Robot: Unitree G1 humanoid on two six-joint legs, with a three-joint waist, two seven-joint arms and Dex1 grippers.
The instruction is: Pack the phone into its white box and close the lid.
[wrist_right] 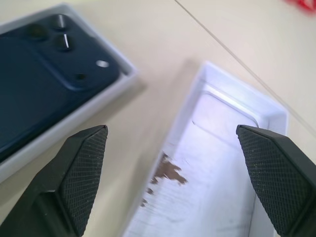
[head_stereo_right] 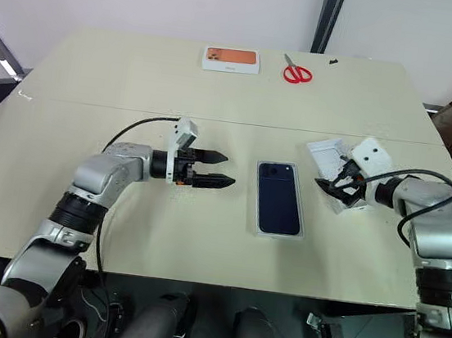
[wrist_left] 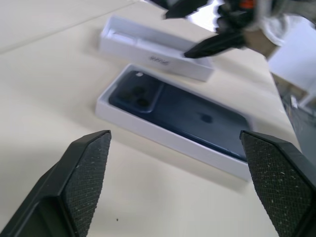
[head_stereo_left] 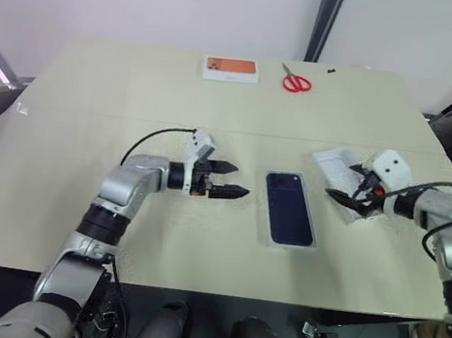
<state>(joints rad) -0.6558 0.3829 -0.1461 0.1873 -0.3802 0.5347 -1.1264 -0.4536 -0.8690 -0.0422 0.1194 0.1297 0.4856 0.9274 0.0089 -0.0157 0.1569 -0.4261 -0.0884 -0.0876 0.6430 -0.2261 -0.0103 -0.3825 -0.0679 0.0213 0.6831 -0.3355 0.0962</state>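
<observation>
Now the phone lies back-up in the white box, lid empty beside

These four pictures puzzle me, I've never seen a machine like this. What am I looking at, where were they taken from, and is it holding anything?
It is a humanoid robot with two arms, each ending in a gripper of two black fingers. The two wide pictures come from cameras in its head, looking down over a beige table. The two close pictures come from small cameras on its wrists, looking out between each gripper's fingers.

In the middle lies the phone, dark blue, back up, already sitting in the white box. Beside it, on the robot's right, lies the lid, inside up, not yet put on. At the far edge are a white box with an orange picture and red scissors.

The left gripper and the right gripper are both open and hold nothing.
</observation>
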